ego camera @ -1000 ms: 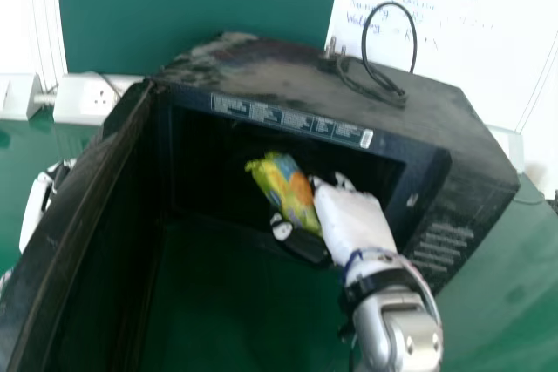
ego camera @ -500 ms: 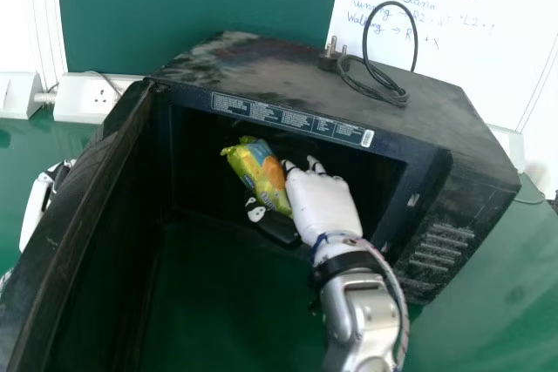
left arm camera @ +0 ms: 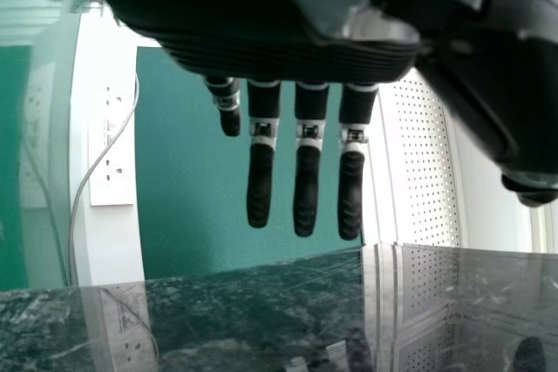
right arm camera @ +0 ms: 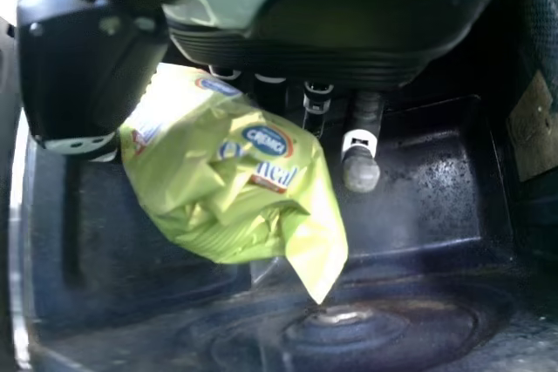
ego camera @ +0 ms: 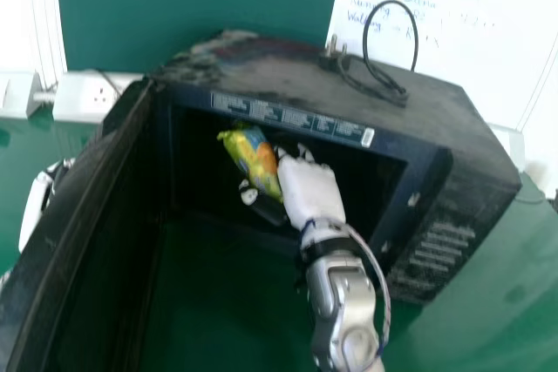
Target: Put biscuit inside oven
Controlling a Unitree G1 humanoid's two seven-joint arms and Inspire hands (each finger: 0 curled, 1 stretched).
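Note:
My right hand (ego camera: 309,187) is in the mouth of the black oven (ego camera: 418,119), holding the yellow-green biscuit packet (ego camera: 253,156) between thumb and fingers. In the right wrist view the crumpled biscuit packet (right arm camera: 235,172) is pinched beneath my right hand (right arm camera: 359,163), above the oven's dark floor (right arm camera: 410,189). The oven door (ego camera: 65,224) stands wide open on the left. Beyond the door, my left hand (ego camera: 37,202) is at the far left; in the left wrist view my left hand (left arm camera: 307,172) has straight fingers above the table.
A coiled black cable with a plug (ego camera: 384,84) lies on the oven's top. White socket boxes (ego camera: 87,98) stand behind on the left, and a whiteboard (ego camera: 471,32) is behind on the right. The green table (ego camera: 488,302) surrounds the oven.
The right hand has moved left and a little farther into the oven opening, carrying the packet with it. The left hand and the door have stayed still.

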